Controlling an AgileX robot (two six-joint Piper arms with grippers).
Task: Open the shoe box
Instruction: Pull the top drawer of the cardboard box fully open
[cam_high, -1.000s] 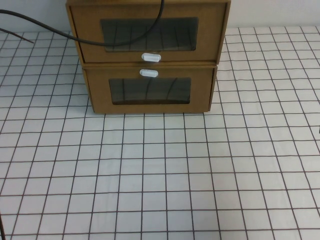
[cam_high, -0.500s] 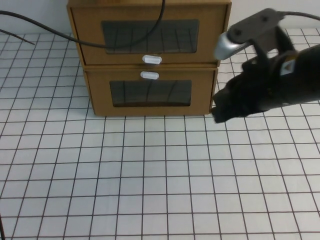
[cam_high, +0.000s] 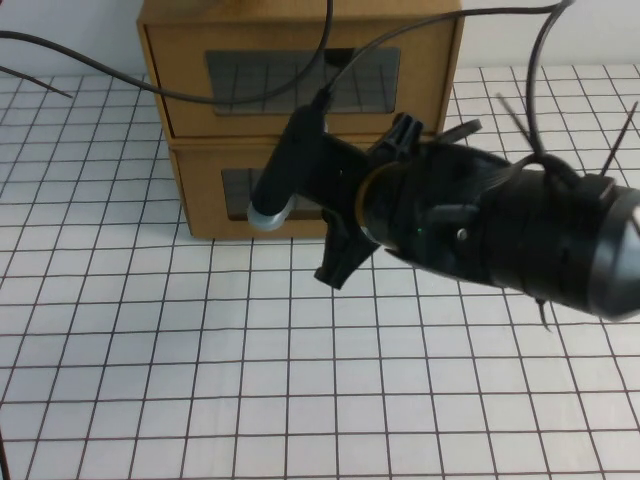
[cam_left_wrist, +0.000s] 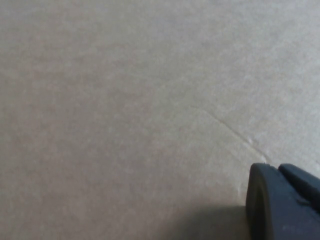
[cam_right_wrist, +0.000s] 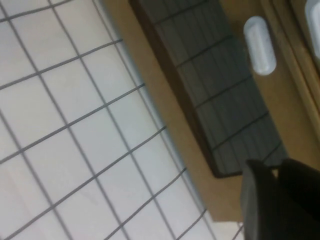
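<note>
Two brown cardboard shoe boxes with dark see-through windows stand stacked at the far side of the white, black-gridded table cover (cam_high: 200, 380), the upper box (cam_high: 180, 60) sitting squarely on the lower box (cam_high: 200, 190). From what I can see, both fronts are flush and closed. Nothing has been pulled out, though the arm hides much of the lower front in the high view.

The bulky black right arm (cam_high: 480, 230) reaches in from the right across the lower box. In its wrist view the right gripper (cam_right_wrist: 278, 200) hangs near the bottom corner of that box's window, well apart from the small white oval handle (cam_right_wrist: 260, 45) and touching nothing I can make out. I cannot tell whether its jaws are spread or pressed together.

The left gripper (cam_left_wrist: 282, 200) shows only in its own wrist view, close to a plain tan surface I can't place. The state of its jaws is not clear either.

As I read it, the opening itself has not begun. The handle has yet to be reached and gripped, and the front drawn open.
</note>
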